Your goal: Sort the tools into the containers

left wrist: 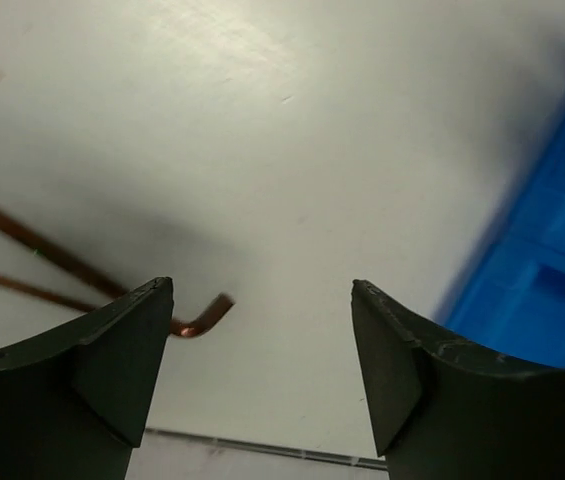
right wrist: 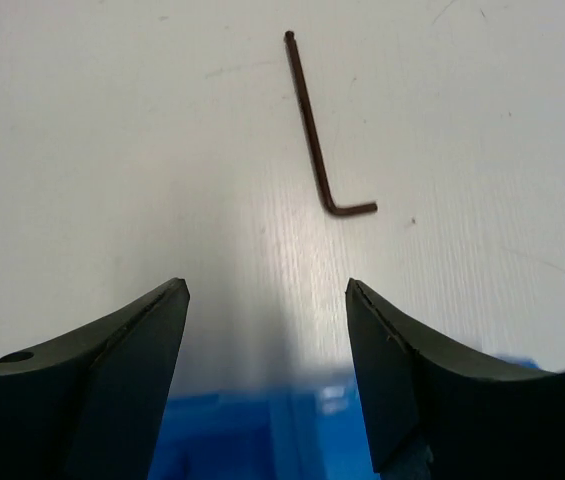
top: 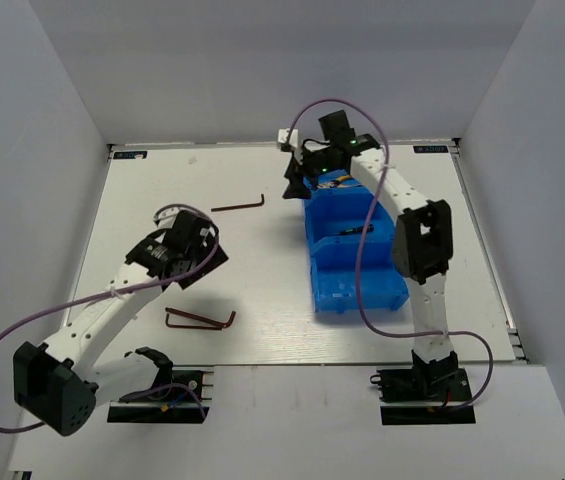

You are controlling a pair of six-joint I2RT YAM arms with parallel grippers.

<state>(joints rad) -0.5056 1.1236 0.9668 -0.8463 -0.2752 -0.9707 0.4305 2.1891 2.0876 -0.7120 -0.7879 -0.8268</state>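
The blue three-compartment bin point(top: 357, 262) stands right of the middle. A dark thin tool point(top: 352, 230) lies in its middle compartment, and something yellow point(top: 333, 184) shows in the far one, mostly hidden by my right arm. One brown hex key point(top: 238, 206) lies on the table left of the bin's far end and shows in the right wrist view point(right wrist: 317, 130). A second hex key point(top: 202, 320) lies near the front, with its bent end in the left wrist view point(left wrist: 200, 322). My left gripper point(top: 205, 250) point(left wrist: 262, 285) is open and empty above the table. My right gripper point(top: 295, 184) point(right wrist: 267, 285) is open and empty over the bin's far left rim point(right wrist: 292, 430).
Grey walls close in the white table on three sides. The bin's edge point(left wrist: 552, 290) lies to the right of my left gripper. The table's front edge runs just in front of the near hex key.
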